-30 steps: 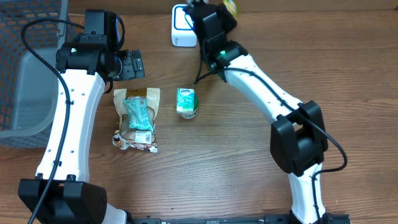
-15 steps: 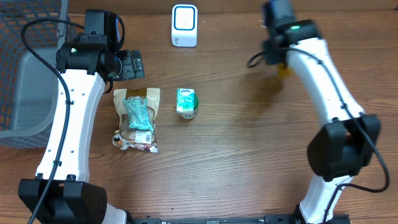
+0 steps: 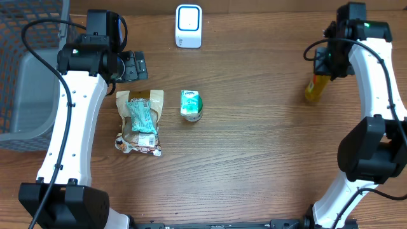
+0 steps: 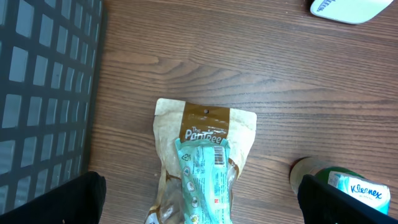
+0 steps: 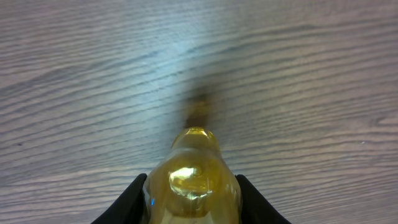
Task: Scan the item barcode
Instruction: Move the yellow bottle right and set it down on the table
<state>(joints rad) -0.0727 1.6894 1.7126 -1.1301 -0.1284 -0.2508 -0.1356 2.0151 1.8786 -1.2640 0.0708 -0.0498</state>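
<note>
**One bottle pinched at the far right, three packets lying on the table**

The right gripper [image 3: 323, 71] is pinched on the single yellow translucent plastic bottle [image 3: 316, 87]. Its two black fingers [image 5: 127, 200] press the bottle's sides in the right wrist view. The bottle hangs near the right edge of the brown wooden table [image 3: 254, 159], well apart from the one white box-shaped scanner [image 3: 189, 26] at the top centre. Whether the bottle's base touches the wood cannot be told.

The left gripper [image 3: 133, 66] has its jaws spread wide and holds nothing. It hovers high above the table, near the top end of one brown paper snack pouch [image 3: 145, 97]. One teal plastic packet [image 3: 141, 117] lies lengthwise on top of that pouch, with a small barcode label showing on it in the left wrist view. Just to the right of the pouch, apart from it, lies one green and white tissue pack [image 3: 190, 104].

One dark grey mesh basket [image 3: 25, 70] stands at the table's left edge, beside the left arm.

In all there are two arms, two grippers, one scanner, one basket and five items, counting the can under the tissue pack.
</note>
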